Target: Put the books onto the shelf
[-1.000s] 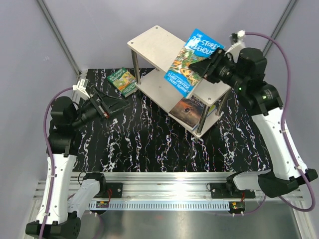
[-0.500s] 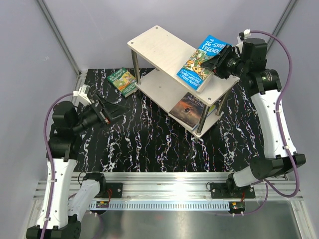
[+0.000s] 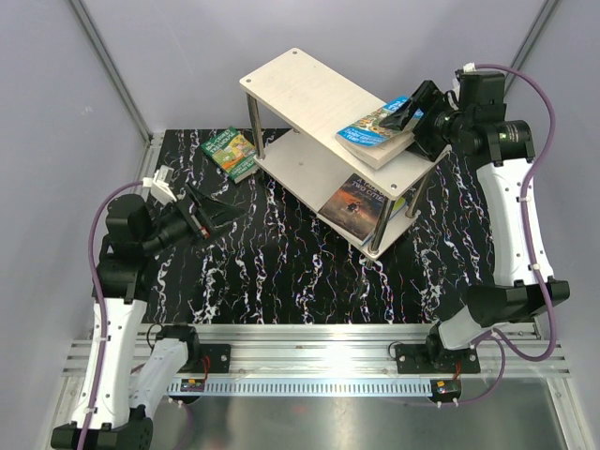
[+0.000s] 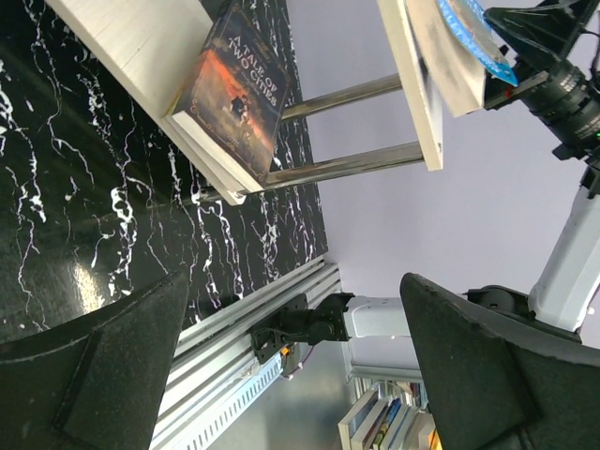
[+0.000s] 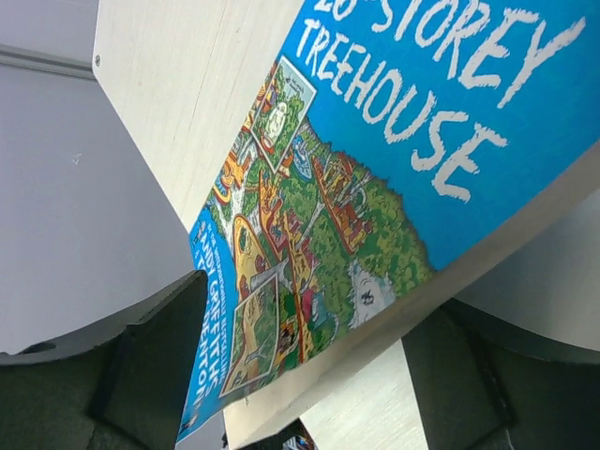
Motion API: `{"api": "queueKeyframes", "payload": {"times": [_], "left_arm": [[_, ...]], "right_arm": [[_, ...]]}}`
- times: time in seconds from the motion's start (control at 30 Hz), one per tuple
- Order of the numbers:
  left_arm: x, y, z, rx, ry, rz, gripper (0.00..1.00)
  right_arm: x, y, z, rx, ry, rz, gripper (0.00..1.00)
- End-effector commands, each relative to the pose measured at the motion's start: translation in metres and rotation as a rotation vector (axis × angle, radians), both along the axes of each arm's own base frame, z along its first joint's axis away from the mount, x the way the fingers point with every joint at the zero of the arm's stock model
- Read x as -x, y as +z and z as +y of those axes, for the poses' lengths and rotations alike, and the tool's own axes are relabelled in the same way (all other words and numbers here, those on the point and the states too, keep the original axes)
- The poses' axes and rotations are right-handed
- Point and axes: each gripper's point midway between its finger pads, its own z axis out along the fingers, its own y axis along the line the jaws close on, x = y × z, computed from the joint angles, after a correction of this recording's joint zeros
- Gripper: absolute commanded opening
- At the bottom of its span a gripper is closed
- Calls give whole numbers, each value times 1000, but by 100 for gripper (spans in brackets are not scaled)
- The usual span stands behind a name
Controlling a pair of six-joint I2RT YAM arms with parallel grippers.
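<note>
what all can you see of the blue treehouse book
A thick paperback with a glossy bright blue cover, white "Storey Treehouse" lettering, a busy cartoon treehouse picture and white author names; pale page edges show. It lies cover up on the right end of the shelf's top board, seemingly a little tilted. The right pincer stands open astride its right end; whether a finger touches it cannot be told.

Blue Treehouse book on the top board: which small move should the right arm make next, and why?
Probably draw the right fingers straight back, away from the shelf. The blue Treehouse book lies on its top board, and the fingers stand wide apart on either side of the book's edge, so it seems released. A straight retreat should avoid dragging it off.
</note>
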Motion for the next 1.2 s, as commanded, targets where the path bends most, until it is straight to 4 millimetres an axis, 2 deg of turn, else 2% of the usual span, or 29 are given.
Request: {"api": "queueKeyframes", "payload": {"times": [0.0,0.17,0.47,0.6,0.73,0.83,0.87,0.97,1.0,1.07,1.1,1.17], "left_arm": [[-4,6,0,-4,0,-57,99],[-9,5,0,4,-1,-51,99],[-17,-8,5,-19,41,-2,99],[-29,-22,19,-80,144,70,99],[-42,-43,41,-166,286,179,99],[-59,-68,58,-240,385,275,99],[-72,-78,62,-266,401,296,99],[-100,-90,67,-296,427,289,99],[-116,-106,72,-329,443,331,99],[-142,-112,81,-359,492,333,99],[-164,-123,84,-375,506,373,99],[-199,-119,90,-350,551,345,99]], "right_arm": [[19,1,-5,28,4,26,87],[30,-4,-9,59,8,62,88],[69,-26,-46,233,-67,174,93],[88,-33,-60,285,-107,180,94],[105,-20,-63,281,-118,114,91],[123,-1,-58,245,-95,21,88],[130,7,-56,234,-82,-32,87],[146,12,-52,217,-44,-97,86],[149,11,-51,217,-33,-104,86],[160,6,-49,220,-8,-116,86],[163,4,-49,221,-3,-116,86],[172,0,-49,221,3,-124,87]]}}
